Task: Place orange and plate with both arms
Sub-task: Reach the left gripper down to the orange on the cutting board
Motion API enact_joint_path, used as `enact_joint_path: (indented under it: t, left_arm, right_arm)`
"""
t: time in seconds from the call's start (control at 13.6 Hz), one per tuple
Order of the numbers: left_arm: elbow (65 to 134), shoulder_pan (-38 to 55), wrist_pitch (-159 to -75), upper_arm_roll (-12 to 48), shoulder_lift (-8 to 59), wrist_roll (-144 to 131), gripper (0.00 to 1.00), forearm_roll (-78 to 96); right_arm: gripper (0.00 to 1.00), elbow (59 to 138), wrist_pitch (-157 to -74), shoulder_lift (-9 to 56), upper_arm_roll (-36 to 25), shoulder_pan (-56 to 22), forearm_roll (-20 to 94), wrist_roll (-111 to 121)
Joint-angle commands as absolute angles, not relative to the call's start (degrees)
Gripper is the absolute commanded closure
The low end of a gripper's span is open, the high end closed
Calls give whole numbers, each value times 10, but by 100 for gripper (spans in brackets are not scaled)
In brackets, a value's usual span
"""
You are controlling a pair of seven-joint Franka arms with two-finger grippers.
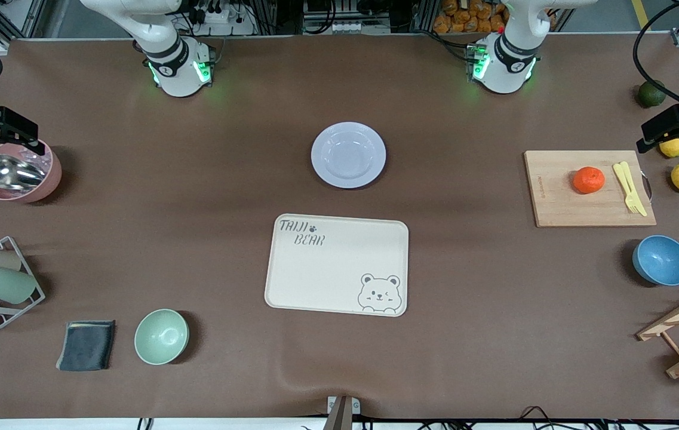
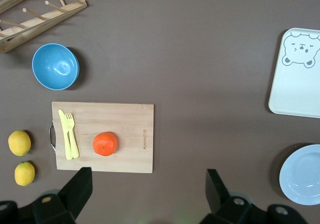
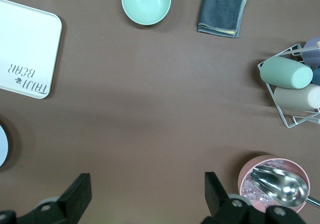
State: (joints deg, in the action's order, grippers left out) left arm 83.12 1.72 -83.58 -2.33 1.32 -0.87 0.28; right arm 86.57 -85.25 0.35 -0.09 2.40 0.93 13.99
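Fingers of the left gripper [image 2: 145, 196] and right gripper [image 3: 145, 196] spread wide, empty: the orange [image 1: 588, 180], centre-right on its board, looks light, rollable, squeezable across its middle; the plate [image 1: 348, 154], upper centre, stiff, rim-gripped.

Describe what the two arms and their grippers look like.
Both arms are glossy white with black joint rings and green lights glowing at their bases. Black cables run to the bases. The left gripper and right gripper each have two chunky black fingers with small round metal screws.

Even overhead light, soft shadows beside objects, sharp focus, no glare.
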Motion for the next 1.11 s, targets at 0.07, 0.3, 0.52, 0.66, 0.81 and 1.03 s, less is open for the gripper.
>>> enact_joint_path:
  t: [0.07,0.3,0.52,0.66,0.81,1.03]
  left_arm:
    - [820,16,-827,-22,18,-13,0,-10]
    - [816,15,-826,-25,19,-8,0,-12]
    - [896,-10,-868,-24,16,-9,0,-13]
    - [984,-14,-933,-24,-7,-9,0,-29]
    - [1083,-15,-996,-22,-45,-18,0,-41]
    - [1237,-58,-1122,-19,-90,-15,0,-42]
  right_arm:
    - [0,875,-851,-3,2,31,4,130]
    - [0,875,-850,-2,2,31,4,131]
    - [0,876,-841,10,2,32,6,136]
    - [0,881,-836,11,2,30,8,134]
    - [0,899,-835,15,2,33,20,132]
    - [0,912,-838,35,0,44,71,131]
